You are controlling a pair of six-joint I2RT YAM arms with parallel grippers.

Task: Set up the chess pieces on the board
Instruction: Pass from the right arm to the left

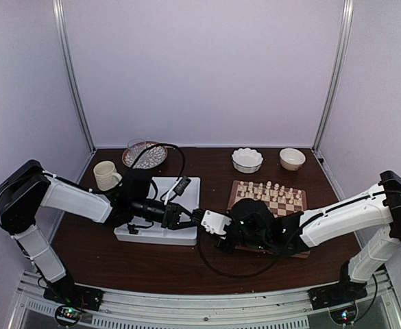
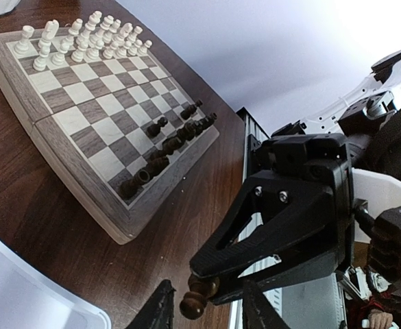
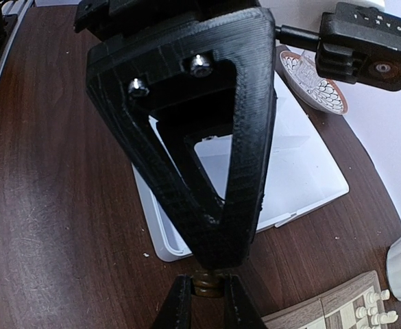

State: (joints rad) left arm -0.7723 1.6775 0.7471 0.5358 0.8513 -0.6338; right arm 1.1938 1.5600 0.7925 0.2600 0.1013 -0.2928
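Dark brown, one of the chess pieces (image 2: pixel 197 301) hangs over the bench (image 2: pixel 22 226) between the white tray (image 3: pixel 303 178) and the board (image 2: pixel 83 199). The right end effector (image 3: pixel 205 301) pinches it, I judge for a handover. The left end effector (image 2: pixel 207 315) straddles it, and I cannot tell whether it grips.

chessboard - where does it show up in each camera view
top external: board right of centre, its near half hidden.
left wrist: board upper left, seen at a slant.
right wrist: only a corner of the board, at the bottom right edge.
shared landmark: the white tray, which shows in all three views.
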